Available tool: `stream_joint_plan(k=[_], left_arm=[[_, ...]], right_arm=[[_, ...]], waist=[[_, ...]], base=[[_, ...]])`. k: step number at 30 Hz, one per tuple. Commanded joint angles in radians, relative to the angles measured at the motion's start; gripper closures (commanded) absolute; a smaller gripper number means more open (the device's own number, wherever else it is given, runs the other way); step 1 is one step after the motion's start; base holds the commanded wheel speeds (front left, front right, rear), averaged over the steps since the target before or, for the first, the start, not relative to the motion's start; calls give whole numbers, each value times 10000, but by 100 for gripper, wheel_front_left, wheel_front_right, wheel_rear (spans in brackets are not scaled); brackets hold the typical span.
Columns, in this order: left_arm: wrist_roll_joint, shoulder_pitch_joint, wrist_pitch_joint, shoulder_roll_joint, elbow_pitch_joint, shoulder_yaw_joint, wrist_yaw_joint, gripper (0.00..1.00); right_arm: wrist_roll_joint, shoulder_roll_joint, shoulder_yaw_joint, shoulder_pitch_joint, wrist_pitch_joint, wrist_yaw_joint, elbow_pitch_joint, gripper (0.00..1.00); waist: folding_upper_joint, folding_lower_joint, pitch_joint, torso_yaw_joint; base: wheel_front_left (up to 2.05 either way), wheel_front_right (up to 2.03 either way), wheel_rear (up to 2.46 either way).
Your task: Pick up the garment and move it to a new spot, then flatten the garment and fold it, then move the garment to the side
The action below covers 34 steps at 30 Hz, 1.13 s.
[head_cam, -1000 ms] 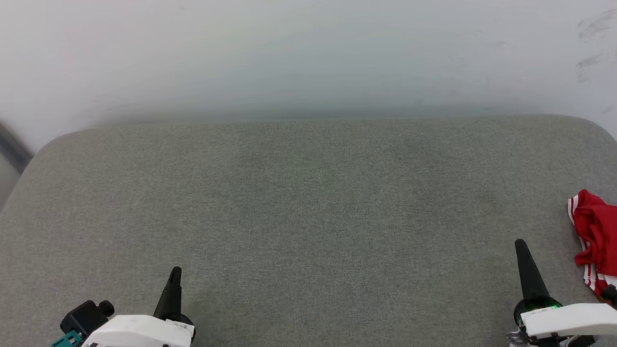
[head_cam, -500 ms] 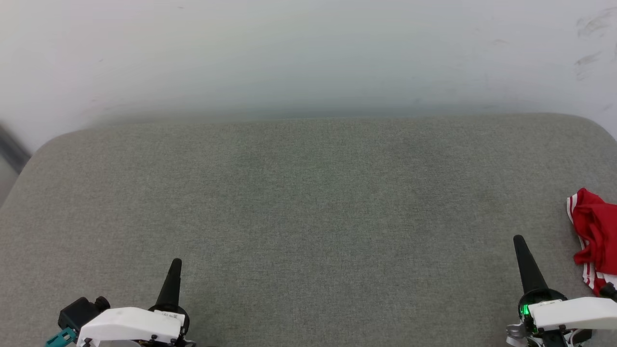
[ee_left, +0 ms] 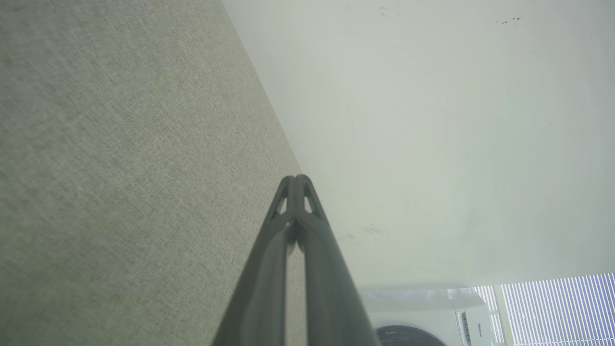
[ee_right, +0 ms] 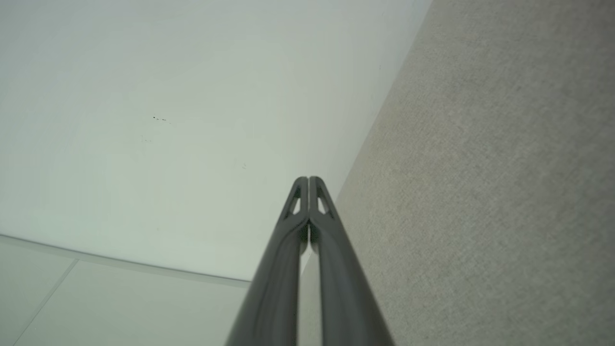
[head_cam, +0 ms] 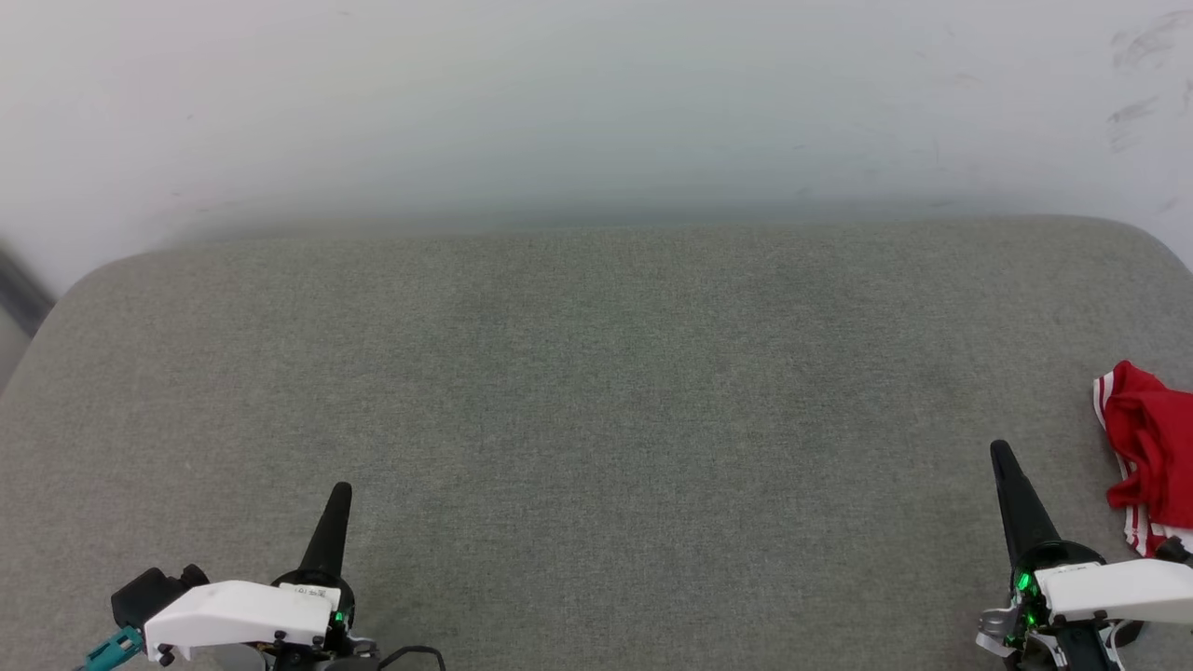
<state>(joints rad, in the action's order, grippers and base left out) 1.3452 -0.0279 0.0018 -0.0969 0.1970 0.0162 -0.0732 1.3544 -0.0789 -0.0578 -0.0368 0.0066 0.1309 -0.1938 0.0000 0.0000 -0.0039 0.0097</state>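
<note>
Head view: the shirt [head_cam: 1151,447] looks soft and floppy, so I'd pinch its striped edge; my left gripper [head_cam: 341,491] and right gripper [head_cam: 1000,451] are closed, empty.

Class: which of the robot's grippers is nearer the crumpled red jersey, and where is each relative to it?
Right. The right gripper sits close beside the red jersey, just inward of it, not touching. The left gripper is far across the grey cushion, at the opposite side.
</note>
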Motion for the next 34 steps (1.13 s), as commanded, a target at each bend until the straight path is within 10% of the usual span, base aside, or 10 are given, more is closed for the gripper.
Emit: stream_joint_plan(k=[1, 34], left_arm=[[234, -234, 58, -7, -4, 77, -98, 100], [2863, -814, 769, 166, 452, 549, -590, 100]], right_arm=[[239, -53, -32, -210, 60, -2, -4, 100], [2736, 31, -202, -715, 762, -3, -482, 100]], waist=[[0, 0, 2, -3], [0, 0, 65, -89]], base=[[0, 0, 0], [0, 0, 0]])
